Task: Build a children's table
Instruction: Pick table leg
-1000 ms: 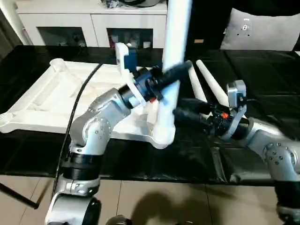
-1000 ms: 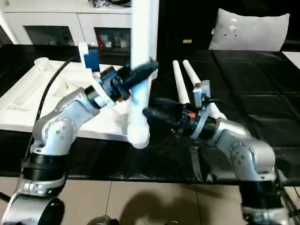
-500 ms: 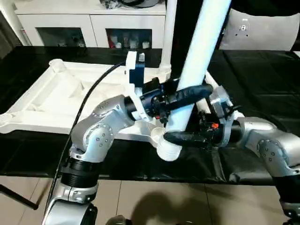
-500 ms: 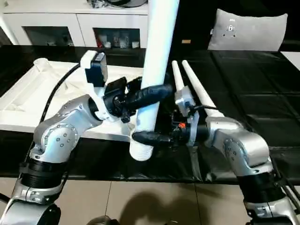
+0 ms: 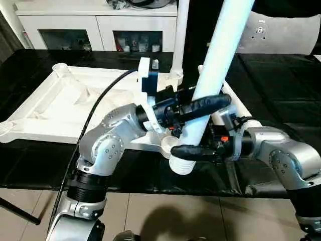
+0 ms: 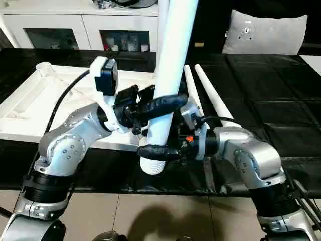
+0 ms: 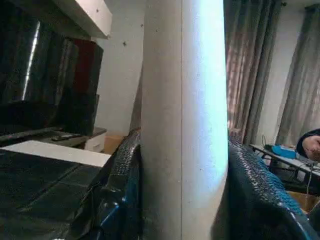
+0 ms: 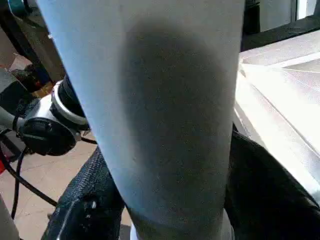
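The white table top (image 5: 70,103) lies upside down on the black table, ribs up. One white leg (image 5: 179,37) stands upright in its far right corner socket. A second leg (image 5: 216,65) is held tilted, top leaning right, its thick end (image 5: 181,163) hanging just off the near right corner socket (image 5: 168,143). My left gripper (image 5: 210,103) is shut on this leg at mid-height. Lower down, my right gripper (image 5: 189,150) is shut on it near the thick end. The wrist views show the leg (image 7: 182,125) (image 8: 165,100) between black fingers (image 7: 255,190) (image 8: 90,200). Two more legs (image 6: 213,100) lie to the right.
A white cabinet (image 5: 100,25) runs along the back and a grey cushion (image 5: 281,35) sits at the back right. The black table's front edge (image 5: 145,186) is just below the held leg's end, with tiled floor beyond. A person's hand (image 7: 310,145) shows far off.
The held leg has tipped from nearly upright to leaning right at the top. My right gripper has moved in from the right and shut on its lower end.
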Motion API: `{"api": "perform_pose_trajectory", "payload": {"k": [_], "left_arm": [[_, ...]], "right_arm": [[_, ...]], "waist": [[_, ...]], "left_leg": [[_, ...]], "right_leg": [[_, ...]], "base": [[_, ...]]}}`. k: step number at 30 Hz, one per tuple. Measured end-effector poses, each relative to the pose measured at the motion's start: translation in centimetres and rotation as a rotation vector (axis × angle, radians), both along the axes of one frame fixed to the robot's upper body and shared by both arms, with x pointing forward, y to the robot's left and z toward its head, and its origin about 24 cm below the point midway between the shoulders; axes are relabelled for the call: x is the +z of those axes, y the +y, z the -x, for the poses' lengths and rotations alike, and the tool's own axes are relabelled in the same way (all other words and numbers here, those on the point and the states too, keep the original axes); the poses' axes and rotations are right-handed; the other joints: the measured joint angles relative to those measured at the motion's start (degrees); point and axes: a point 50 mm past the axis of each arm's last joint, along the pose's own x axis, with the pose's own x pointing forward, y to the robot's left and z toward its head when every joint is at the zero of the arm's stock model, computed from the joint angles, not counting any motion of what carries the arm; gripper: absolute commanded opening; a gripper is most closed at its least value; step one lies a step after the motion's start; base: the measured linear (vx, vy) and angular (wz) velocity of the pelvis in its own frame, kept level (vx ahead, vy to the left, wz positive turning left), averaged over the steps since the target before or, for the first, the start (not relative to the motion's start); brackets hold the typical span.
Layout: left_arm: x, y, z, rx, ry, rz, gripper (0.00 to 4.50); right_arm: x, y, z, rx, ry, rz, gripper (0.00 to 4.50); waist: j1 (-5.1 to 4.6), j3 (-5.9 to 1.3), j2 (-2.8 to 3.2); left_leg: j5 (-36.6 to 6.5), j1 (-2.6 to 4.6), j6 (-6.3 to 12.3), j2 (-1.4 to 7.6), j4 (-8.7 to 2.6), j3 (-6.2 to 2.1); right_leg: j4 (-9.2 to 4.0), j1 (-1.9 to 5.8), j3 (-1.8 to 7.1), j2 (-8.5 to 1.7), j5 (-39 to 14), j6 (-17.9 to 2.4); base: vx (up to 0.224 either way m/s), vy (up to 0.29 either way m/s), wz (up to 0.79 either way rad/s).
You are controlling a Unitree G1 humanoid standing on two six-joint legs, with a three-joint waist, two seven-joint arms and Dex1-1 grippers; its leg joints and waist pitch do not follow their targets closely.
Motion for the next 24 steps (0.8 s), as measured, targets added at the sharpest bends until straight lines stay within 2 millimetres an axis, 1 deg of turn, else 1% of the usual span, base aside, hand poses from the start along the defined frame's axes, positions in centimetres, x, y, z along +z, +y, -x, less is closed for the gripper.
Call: {"api": "perform_pose_trajectory", "payload": {"k": [2, 3, 4, 7, 12, 14, 16, 19, 22, 24], "left_arm": [[0.0, 0.0, 0.0, 0.002, 0.0, 0.001, 1.81], [0.0, 0.0, 0.0, 0.003, 0.0, 0.001, 1.81], [0.0, 0.0, 0.0, 0.002, 0.0, 0.001, 1.81], [0.0, 0.0, 0.0, 0.006, 0.001, 0.001, 1.81], [-0.4, 0.0, -0.1, 0.001, 0.056, -0.026, 1.81], [-0.5, 0.0, -0.1, -0.008, 0.072, -0.034, 2.51], [-0.6, -0.1, 0.0, -0.017, 0.081, -0.039, 2.53], [-0.7, -0.2, 0.0, -0.014, 0.084, -0.047, 2.85], [-0.8, -0.2, 0.0, 0.001, 0.087, -0.055, 2.98], [-0.8, -0.2, -0.1, 0.016, 0.085, -0.063, 3.17]], "right_arm": [[0.0, 0.1, 0.0, 0.006, 0.001, -0.006, 2.52], [0.0, 0.1, 0.0, 0.006, 0.002, -0.006, 2.31], [0.0, 0.1, 0.0, 0.006, 0.002, -0.006, 2.31], [0.0, 0.2, 0.0, 0.006, -0.003, -0.007, 2.09], [-0.3, 0.3, 0.1, 0.008, -0.009, 0.005, 2.01], [-0.5, 0.5, 0.1, 0.013, -0.007, 0.008, 1.97], [-0.6, 0.7, 0.1, 0.003, -0.02, 0.016, 1.95], [-0.9, 1.1, -0.2, -0.03, -0.058, 0.031, 1.94], [-1.2, 1.3, -0.6, -0.069, -0.077, 0.046, 1.94], [-1.5, 1.4, -0.8, -0.092, -0.085, 0.049, 1.94]], "waist": [[-0.01, 0.0, 0.0], [0.0, 0.0, 0.0], [0.0, 0.0, 0.0], [0.01, 0.0, 0.0], [0.01, 0.0, 0.01], [-0.02, 0.0, 0.01], [0.0, 0.0, 0.01], [-0.03, -0.01, 0.02], [-0.05, -0.01, 0.02], [-0.06, -0.01, 0.02]], "left_leg": [[0.0, 0.0, 0.0, 0.01, 0.01, 0.0], [0.0, 0.0, 0.0, 0.01, 0.02, 0.0], [0.0, 0.0, 0.0, 0.01, 0.04, 0.0], [0.0, 0.0, 0.0, 0.01, 0.06, 0.0], [0.0, 0.02, 0.0, 0.01, 0.07, 0.0], [0.0, 0.02, 0.0, 0.02, 0.07, 0.0], [0.0, 0.02, 0.0, 0.02, 0.09, 0.0], [0.0, 0.02, 0.0, 0.02, 0.1, 0.0], [0.0, 0.03, 0.0, 0.02, 0.11, 0.0], [0.0, 0.02, 0.0, 0.02, 0.12, 0.0]], "right_leg": [[0.02, 0.0, 0.0, 0.0, 0.0, 0.0], [0.02, 0.0, 0.0, 0.0, 0.0, 0.0], [0.03, 0.0, 0.0, 0.0, 0.0, 0.0], [0.04, 0.01, 0.0, 0.0, 0.0, 0.0], [0.09, 0.01, 0.0, 0.0, 0.0, 0.0], [0.09, 0.01, 0.0, 0.0, 0.0, 0.0], [0.09, 0.01, 0.0, 0.0, 0.0, 0.0], [0.1, 0.02, 0.01, 0.0, 0.0, 0.0], [0.1, 0.03, 0.01, 0.0, 0.0, 0.0], [0.11, 0.03, 0.01, 0.0, 0.0, 0.0]], "base": [[0.0, 0.0, 0.0], [0.0, 0.0, 0.0], [0.0, 0.0, 0.0], [0.0, 0.0, 0.0], [0.0, 0.0, 0.0], [0.0, 0.0, 0.0], [0.0, 0.0, 0.0], [0.0, 0.0, 0.0], [0.0, 0.0, 0.0], [0.0, 0.0, 0.0]]}}
